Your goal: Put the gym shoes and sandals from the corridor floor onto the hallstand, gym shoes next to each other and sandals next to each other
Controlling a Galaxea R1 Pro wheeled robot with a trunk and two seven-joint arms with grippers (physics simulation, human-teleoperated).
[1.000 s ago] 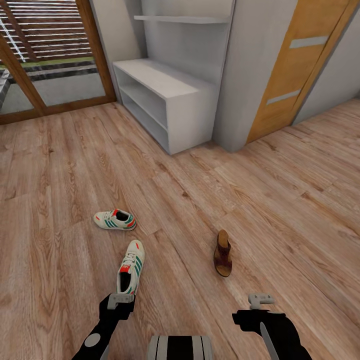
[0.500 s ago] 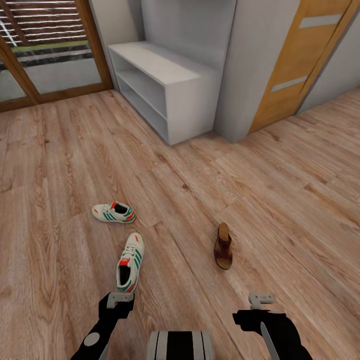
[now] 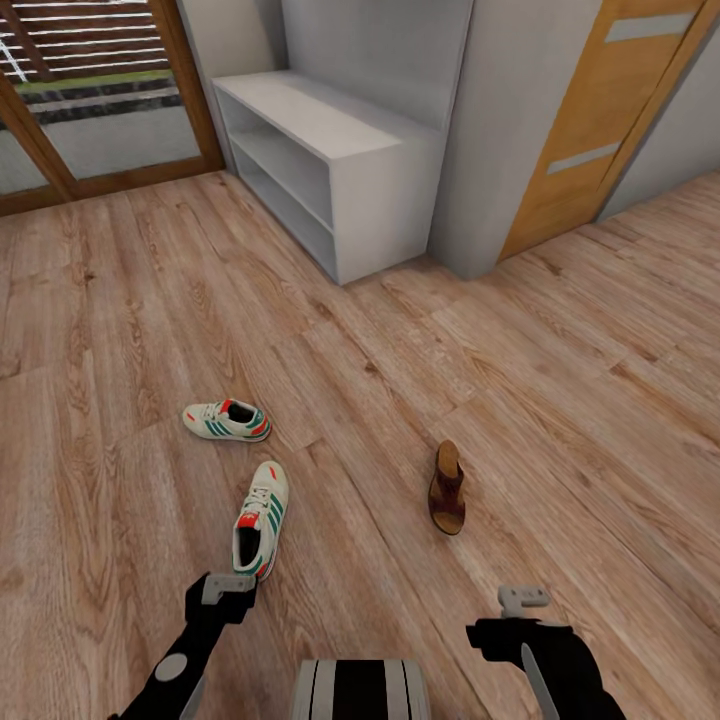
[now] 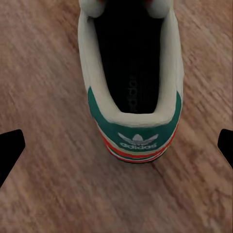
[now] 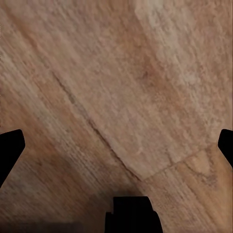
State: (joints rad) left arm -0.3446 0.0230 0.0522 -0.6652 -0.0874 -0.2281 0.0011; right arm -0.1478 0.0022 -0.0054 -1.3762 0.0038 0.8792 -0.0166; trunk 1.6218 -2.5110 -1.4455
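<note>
- Head view: the corridor floor [image 3: 520, 360] of wood-grain planks runs from our base to the hallstand [image 3: 330, 150], the pale grey bench standing against the far wall beside a glazed wooden door [image 3: 90, 110] and an orange door [image 3: 590, 130]; its top and both shelf openings carry nothing.
- Two gym shoes lie well apart from the rack: the far gym shoe [image 3: 227, 420] lies crosswise toward the floor's left side, and the near gym shoe [image 3: 261, 518] lies lengthwise with its heel toward us.
- One sandal [image 3: 447, 488] lies alone right of the shoes, on bare planks.
- Our left gripper [image 3: 228, 586] hangs just behind the near gym shoe's heel, and the left wrist view puts that green-collared heel [image 4: 133, 131] squarely between widely parted fingers, which touch nothing.
- Our right gripper [image 3: 522, 600] hovers over bare planks short of the sandal, its fingers likewise spread and empty in the right wrist view.
- We judge the step in hand to be the first pick. To do it well, we should lower the left gripper straight over the heel collar and close across the shoe's narrow width, not its length.
- We should lift only once the fingers sit below the collar rim, since a shallow pinch could let the shoe tip out.
</note>
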